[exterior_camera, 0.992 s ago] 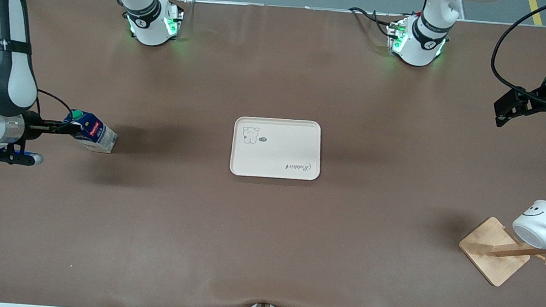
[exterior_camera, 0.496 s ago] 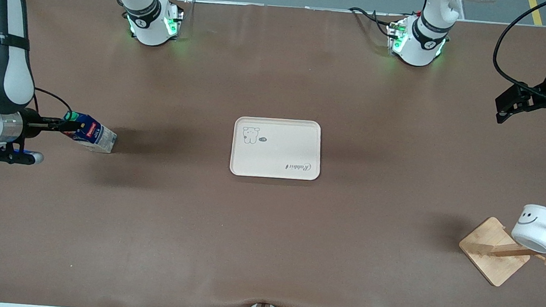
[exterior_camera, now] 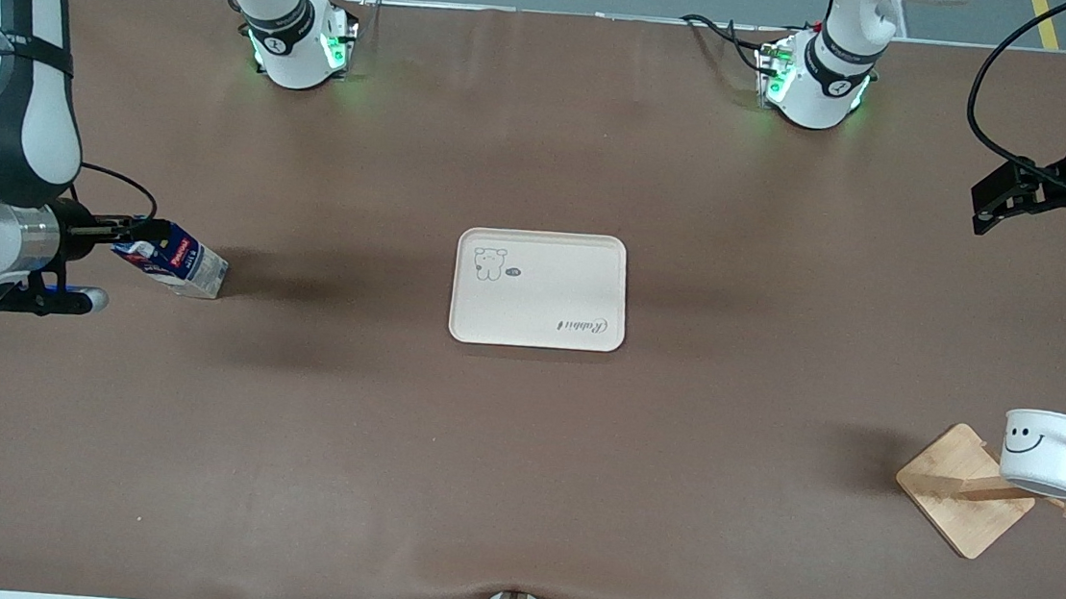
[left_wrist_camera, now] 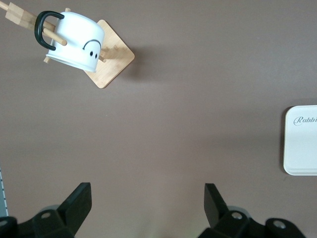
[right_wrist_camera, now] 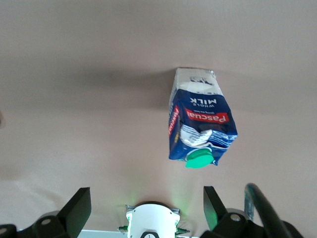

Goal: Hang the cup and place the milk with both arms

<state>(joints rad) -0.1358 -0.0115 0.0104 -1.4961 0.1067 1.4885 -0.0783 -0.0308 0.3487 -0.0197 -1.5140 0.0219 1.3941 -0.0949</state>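
The white cup [exterior_camera: 1048, 453] with the smiley face hangs by its black handle on a peg of the wooden rack [exterior_camera: 965, 490]; it also shows in the left wrist view [left_wrist_camera: 74, 42]. My left gripper [exterior_camera: 988, 210] is open and empty, up in the air above the table at the left arm's end [left_wrist_camera: 147, 194]. The blue milk carton [exterior_camera: 177, 261] stands on the table near the right arm's end. My right gripper [exterior_camera: 136, 228] is open beside the carton's top. In the right wrist view [right_wrist_camera: 147, 194] the carton [right_wrist_camera: 200, 119] lies ahead of the fingers, not between them.
A cream tray [exterior_camera: 536, 331] printed "Rabbit" lies at the table's middle, and its corner shows in the left wrist view [left_wrist_camera: 299, 163]. The rack's square base sits nearer to the front camera, at the left arm's end. Both arm bases stand along the table edge farthest from the front camera.
The cup has swung on its peg from tilted to hanging level. My left gripper drew slightly away from it. My right gripper shifted over the carton's top, covering the green cap in the front view.
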